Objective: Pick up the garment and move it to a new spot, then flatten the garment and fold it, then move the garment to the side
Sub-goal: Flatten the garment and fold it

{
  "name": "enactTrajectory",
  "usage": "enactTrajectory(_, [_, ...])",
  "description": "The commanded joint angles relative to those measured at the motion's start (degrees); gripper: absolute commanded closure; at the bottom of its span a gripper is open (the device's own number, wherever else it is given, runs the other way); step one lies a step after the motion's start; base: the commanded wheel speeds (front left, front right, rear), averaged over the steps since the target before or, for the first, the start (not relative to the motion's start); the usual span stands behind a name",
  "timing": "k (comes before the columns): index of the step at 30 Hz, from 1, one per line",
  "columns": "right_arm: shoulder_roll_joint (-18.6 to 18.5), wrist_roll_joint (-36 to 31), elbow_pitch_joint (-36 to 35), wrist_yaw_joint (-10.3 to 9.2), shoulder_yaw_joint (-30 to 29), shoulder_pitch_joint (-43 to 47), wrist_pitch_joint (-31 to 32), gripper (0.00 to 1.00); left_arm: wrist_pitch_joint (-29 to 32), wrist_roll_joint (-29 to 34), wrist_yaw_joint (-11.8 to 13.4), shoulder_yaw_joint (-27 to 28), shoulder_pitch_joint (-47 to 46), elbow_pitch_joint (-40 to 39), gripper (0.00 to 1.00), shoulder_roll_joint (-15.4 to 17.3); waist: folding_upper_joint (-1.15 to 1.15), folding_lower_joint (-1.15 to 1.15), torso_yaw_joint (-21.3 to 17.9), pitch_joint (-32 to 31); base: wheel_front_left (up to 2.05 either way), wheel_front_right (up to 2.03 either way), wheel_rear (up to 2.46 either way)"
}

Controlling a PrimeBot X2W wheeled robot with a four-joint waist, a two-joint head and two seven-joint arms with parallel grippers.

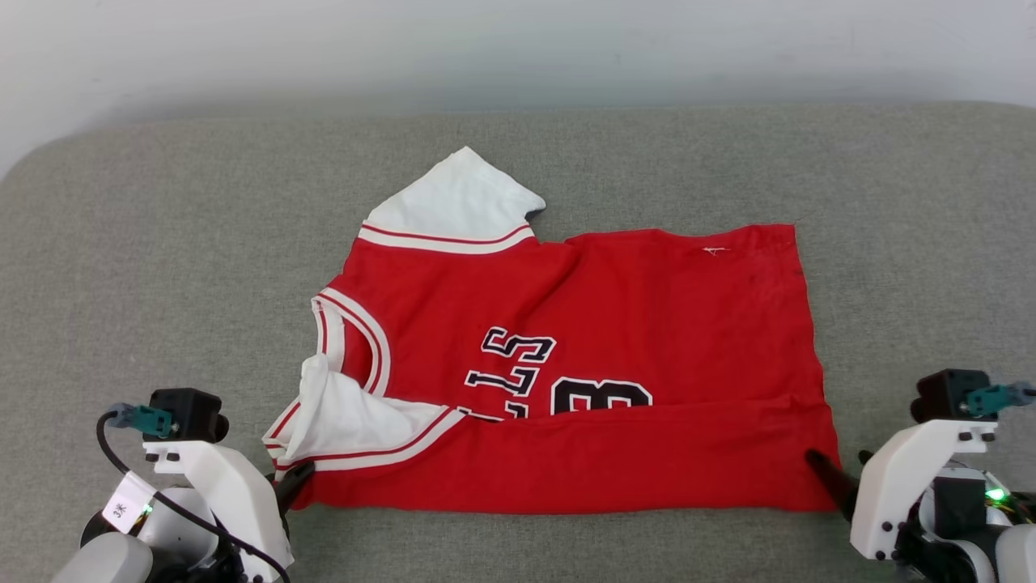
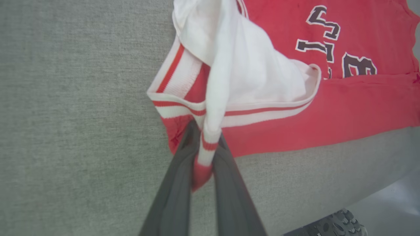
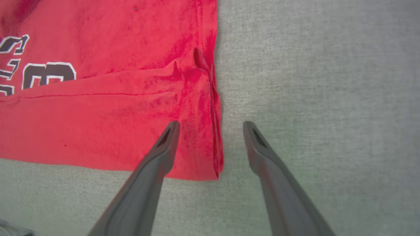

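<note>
Red-bodied garment (image 1: 631, 324): white sleeves, red-and-white striped trim at collar and cuffs, black characters outlined white. Padded surface (image 1: 162, 243): mottled grey-green weave, uniform out to its edges. Fingers of left gripper (image 2: 206, 136) and right gripper (image 3: 211, 126) dark grey; mounts (image 1: 218, 486) white.

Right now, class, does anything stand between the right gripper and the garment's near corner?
Nothing visible does. The open right gripper straddles the side edge of the garment at that corner: one finger over red cloth, the other over the grey cushion.
</note>
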Motion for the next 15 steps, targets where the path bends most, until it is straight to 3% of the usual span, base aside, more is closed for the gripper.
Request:
enactTrajectory(1, [-0.37, 0.09, 1.13, -0.02, 0.77, -0.88, 0.49, 0.00, 0.17, 0.52, 0.20, -0.20, -0.61, -0.58, 1.00, 0.08, 0.00, 0.00, 0.40, 0.61, 0.00, 0.00, 0.00])
enactTrajectory(10, [-0.49, 2.08, 10.93, -0.02, 6.37, -3.56, 2.49, 0.00, 0.18, 0.92, 0.60, -0.68, -1.68, -0.87, 1.00, -0.66, 0.00, 0.00, 0.94, 2.75, 0.00, 0.00, 0.00])
enactTrajectory(11, [-0.46, 2.62, 11.69, -0.01, 6.85, -3.76, 2.43, 0.87, 0.06, 0.91, 0.58, -0.65, -1.67, -0.76, 1.00, -0.71, 0.00, 0.00, 0.92, 2.84, 0.00, 0.00, 0.00])
enactTrajectory(12, [-0.40, 3.18, 12.37, -0.01, 7.20, -4.04, 2.51, 1.00, 0.00, 0.88, 0.59, -0.59, -1.64, -0.68, 1.00, -0.72, 0.00, 0.00, 0.86, 2.91, 0.00, 0.00, 0.00])
enactTrajectory(15, [-1.28, 3.73, 13.26, 0.05, 7.71, -4.97, 1.56, 1.00, -0.21, 0.90, 0.61, -0.56, -1.55, -0.34, 1.00, -0.64, 0.00, 0.00, 0.63, 2.53, 0.00, 0.00, 0.00])
